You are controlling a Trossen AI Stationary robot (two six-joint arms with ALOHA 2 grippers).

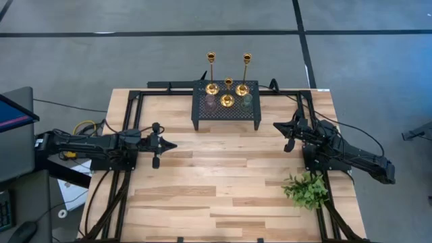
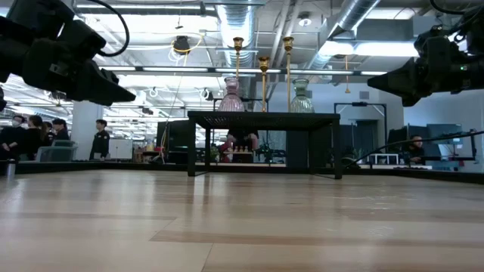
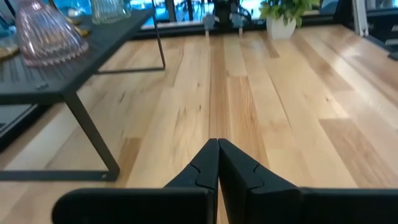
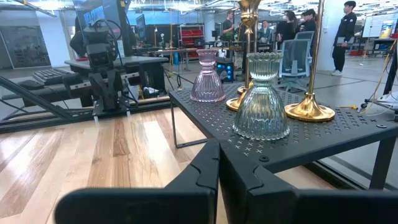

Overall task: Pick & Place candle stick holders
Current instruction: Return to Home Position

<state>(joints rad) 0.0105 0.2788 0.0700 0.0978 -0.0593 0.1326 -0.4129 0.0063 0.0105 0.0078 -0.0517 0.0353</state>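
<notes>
**Candle stick holders, five in all, standing on the black perforated rack point(image 1: 226, 116); both claws shut and empty.**

We list a tall gold candlestick point(image 1: 211, 88), a second tall candlestick point(image 1: 242, 89) and a shorter gold candlestick point(image 1: 227, 100) between them, all upright on the rack at the table's point(image 1: 202, 202) far edge. A pink ribbed glass holder point(image 4: 207, 78) and a grey-green ribbed glass holder point(image 4: 261, 99) stand beside their bases. The left gripper point(image 3: 218, 152) hangs over the table's left side, well apart from the rack, and the right gripper point(image 4: 219, 152) is near its right end. Each has its fingers pressed together on nothing. We judge the gold pieces rigid, slick and tippy, best pinched low on the stem. The glass pair looks brittle and smooth, so take it gently at the narrow neck.
</notes>
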